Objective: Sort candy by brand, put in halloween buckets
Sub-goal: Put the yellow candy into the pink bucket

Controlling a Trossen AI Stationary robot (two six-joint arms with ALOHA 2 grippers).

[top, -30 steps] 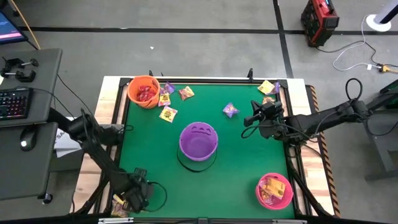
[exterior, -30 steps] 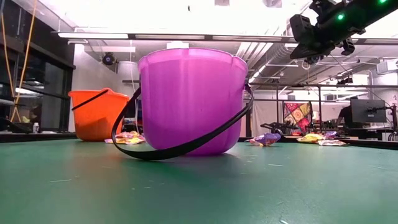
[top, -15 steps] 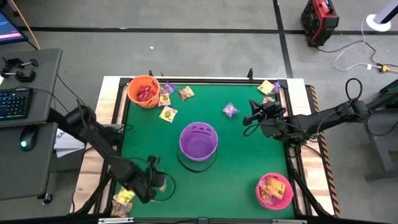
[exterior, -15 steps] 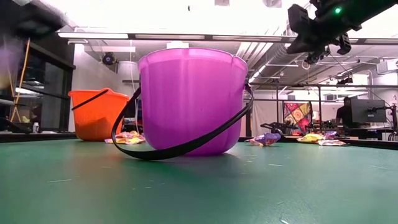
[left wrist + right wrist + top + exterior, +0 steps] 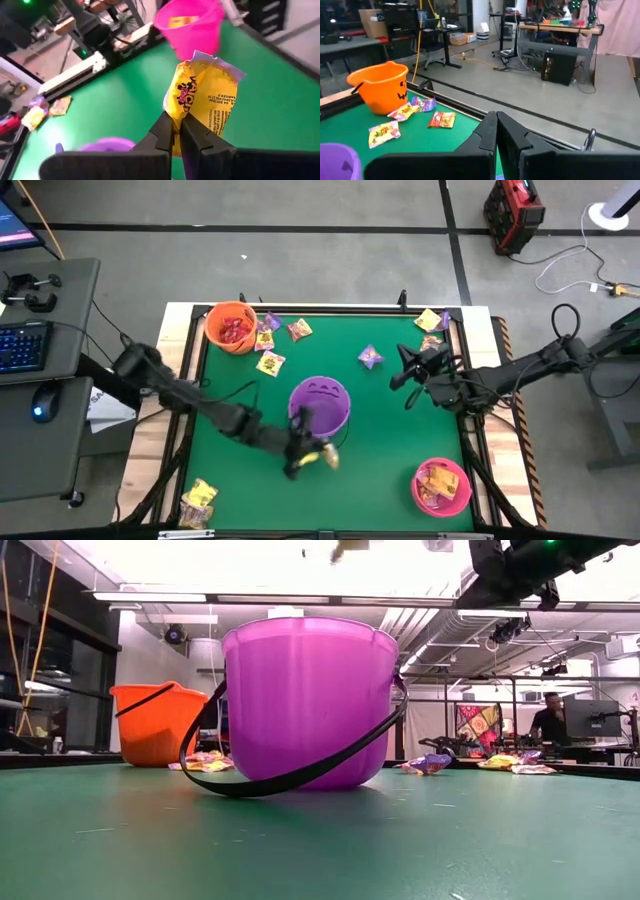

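yellow candy packet (image 5: pixel 205 102) now clamped in the left gripper (image 5: pixel 312 454), up off the mat just beside the purple bucket (image 5: pixel 320 406); a second ago that arm sat at the near left table corner, fingers apart. likely headed to the purple bucket. right gripper (image 5: pixel 402 373) closed, empty, hovering near the far right.
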